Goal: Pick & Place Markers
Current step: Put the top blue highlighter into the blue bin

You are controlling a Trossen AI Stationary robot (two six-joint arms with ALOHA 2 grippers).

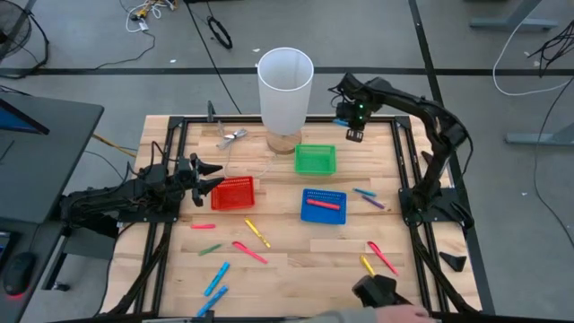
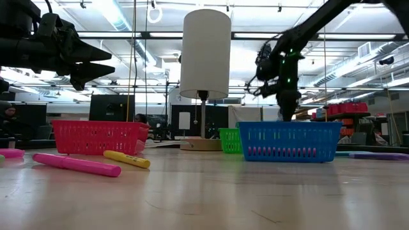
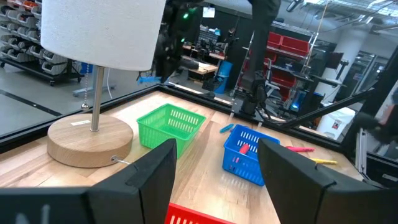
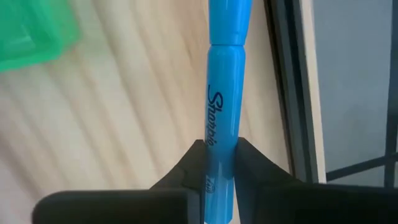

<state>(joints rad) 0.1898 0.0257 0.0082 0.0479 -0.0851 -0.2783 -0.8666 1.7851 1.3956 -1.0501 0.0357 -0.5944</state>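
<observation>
Our right gripper (image 4: 219, 163) clenches a light-blue plastic marker (image 4: 224, 93); we should carry it level toward five o'clock, above the blue mesh basket (image 1: 323, 205).

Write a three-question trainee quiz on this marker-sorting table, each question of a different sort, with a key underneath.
1. True or false: the right gripper is shut on a light blue marker.
2. Which basket already holds a red marker? A) red basket B) green basket C) blue basket
3. Fill in: the left gripper hangs open beside the ___ basket.

Key
1. True: the fingers clamp the marker near the table's far right corner.
2. C.
3. Red.
</observation>
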